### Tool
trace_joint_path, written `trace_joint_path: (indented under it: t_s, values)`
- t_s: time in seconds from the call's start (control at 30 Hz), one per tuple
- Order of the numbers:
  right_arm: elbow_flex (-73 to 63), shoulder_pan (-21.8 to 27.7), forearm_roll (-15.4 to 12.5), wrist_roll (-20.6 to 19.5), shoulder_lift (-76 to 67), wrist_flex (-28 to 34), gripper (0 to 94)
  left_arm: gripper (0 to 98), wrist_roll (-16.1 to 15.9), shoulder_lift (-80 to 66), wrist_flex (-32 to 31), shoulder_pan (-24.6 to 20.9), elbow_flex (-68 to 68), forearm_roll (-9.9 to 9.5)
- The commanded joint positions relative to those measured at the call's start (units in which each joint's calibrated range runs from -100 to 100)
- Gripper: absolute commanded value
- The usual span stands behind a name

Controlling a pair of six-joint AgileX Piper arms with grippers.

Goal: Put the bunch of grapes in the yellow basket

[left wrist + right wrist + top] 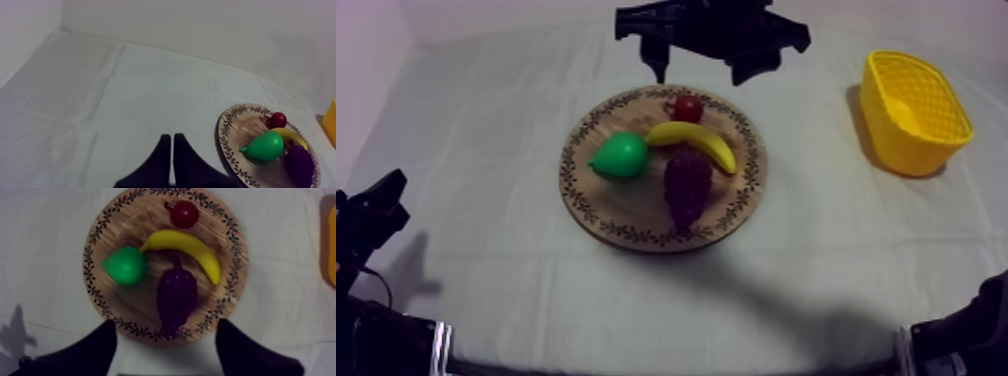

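Hovering open at top centre, right end effector (701,68); left end effector (171,150) closed, empty. Dark purple bunch of grapes (687,183) mid-frame on round wooden board (598,222), just beside yellow banana (698,140). Risk: finger catches banana, grasp slips.

On my desk (486,150), the wooden board (626,215) carries the pear (620,157) left, bunch of grapes (687,182) right, banana (696,140) and small red fruit (686,107) behind; basket (891,135) well right.

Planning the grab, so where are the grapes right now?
In the top view the grapes lie on the wooden board mid-table, just below the banana, with the pear beside them.
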Motion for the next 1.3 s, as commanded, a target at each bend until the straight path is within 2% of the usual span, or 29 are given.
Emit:
trace_joint_path:
  t_s: [0.0,0.2,0.77,1.0,1.27]
  values:
    - [0.3,0.1,-0.1,0.0,0.1,0.0,85.9,0.1,0.0,0.0,0.0,0.0,0.0,0.00]
    - [3.7,0.1,-1.4,1.2,1.0,-2.0,92.3,0.1,0.0,0.0,0.0,0.0,0.0,0.00]
    - [18.3,1.4,-4.5,1.3,8.0,-23.8,92.8,0.1,0.0,0.0,0.0,0.0,0.0,0.00]
    - [19.1,2.3,-6.0,2.0,12.3,-27.5,92.6,0.1,0.0,0.0,0.0,0.0,0.0,0.00]
    - [17.6,2.7,-7.8,3.4,17.5,-28.8,92.2,0.1,0.0,0.0,0.0,0.0,0.0,0.00]
